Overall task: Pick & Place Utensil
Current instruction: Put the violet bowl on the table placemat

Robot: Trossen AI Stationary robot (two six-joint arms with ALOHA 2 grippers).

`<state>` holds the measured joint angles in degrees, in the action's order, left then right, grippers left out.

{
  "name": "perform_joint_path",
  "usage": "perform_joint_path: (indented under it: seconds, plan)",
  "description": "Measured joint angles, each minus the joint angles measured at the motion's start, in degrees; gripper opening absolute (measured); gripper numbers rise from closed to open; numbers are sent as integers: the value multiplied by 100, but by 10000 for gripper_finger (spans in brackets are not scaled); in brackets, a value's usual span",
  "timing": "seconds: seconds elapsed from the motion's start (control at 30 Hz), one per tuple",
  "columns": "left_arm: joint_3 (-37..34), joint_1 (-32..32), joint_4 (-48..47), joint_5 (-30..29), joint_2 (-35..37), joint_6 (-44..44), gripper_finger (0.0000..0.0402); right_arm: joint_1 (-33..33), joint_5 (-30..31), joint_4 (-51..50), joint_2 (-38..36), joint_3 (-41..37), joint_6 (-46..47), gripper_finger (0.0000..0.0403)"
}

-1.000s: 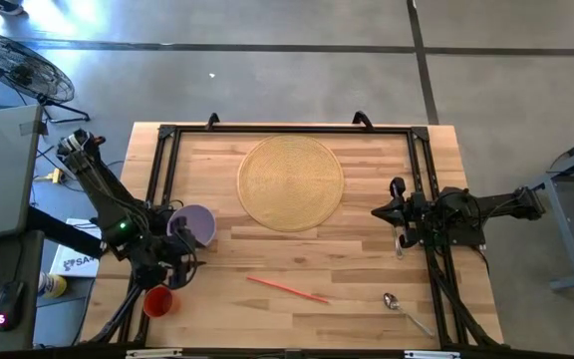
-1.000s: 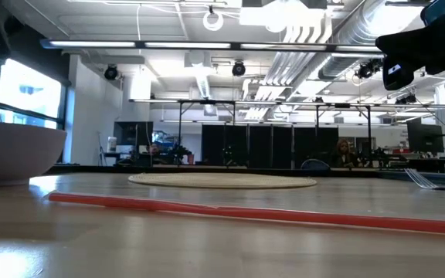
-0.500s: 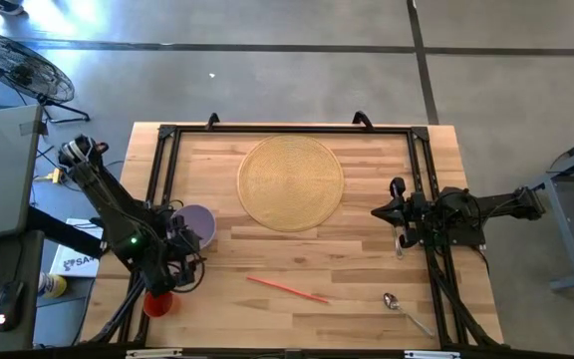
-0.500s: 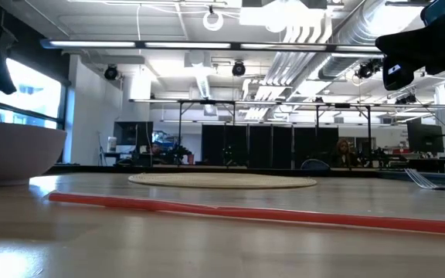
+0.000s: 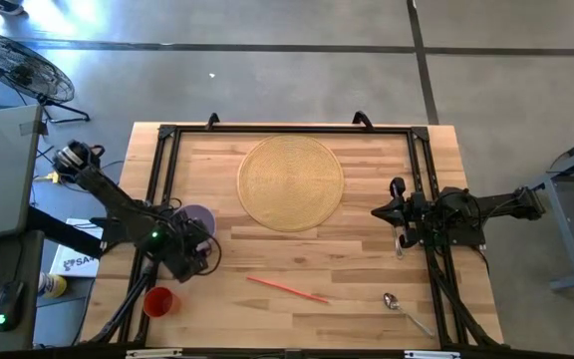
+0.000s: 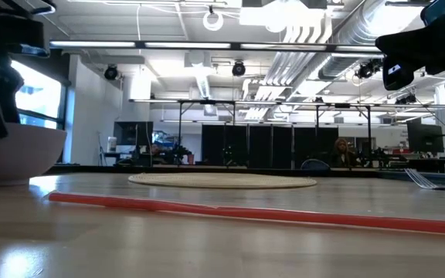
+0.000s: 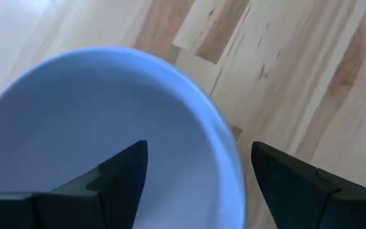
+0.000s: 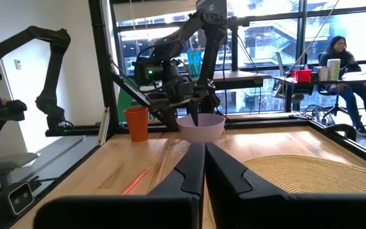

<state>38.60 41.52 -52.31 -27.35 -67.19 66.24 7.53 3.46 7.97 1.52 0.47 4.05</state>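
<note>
From high view: we see left gripper (image 5: 189, 255) over lavender bowl (image 5: 199, 222), straw (image 5: 287, 289) & spoon (image 5: 407, 311) lie apart | L wrist: fingers spread astride bowl rim, may tip it | R wrist: right gripper (image 8: 203, 152) clenched, empty, parked.

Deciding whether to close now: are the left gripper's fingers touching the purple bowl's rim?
Cannot tell. In the left wrist view the left gripper is open, fingers straddling the purple bowl rim, but neither contact nor a gap shows plainly.
</note>
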Motion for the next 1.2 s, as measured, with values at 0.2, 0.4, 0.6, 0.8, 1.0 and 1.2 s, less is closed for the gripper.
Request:
perform_joint_path:
  seconds: [0.2, 0.4, 0.6, 0.8, 1.0, 1.2]
  plan:
    - [-16, -105, 28, 12, 1, -44, 275, 1, -1, 0, 0, 0, 0, 7]
    - [-16, -101, 29, 301, -123, -150, 238, 1, -1, 0, 1, 0, 0, 9]
    - [-19, -103, 34, 391, -250, -156, 158, 0, -2, 0, 0, 0, 0, 5]
    - [-19, -103, 68, 615, -246, -300, 103, 1, -1, 0, 1, 1, 0, 4]
    - [-19, -103, 338, 747, -246, -586, 69, 0, -2, 0, 0, 2, 0, 4]
    - [-19, -103, 543, 772, -245, -919, 30, 2, 0, 0, 0, 0, 0, 4]
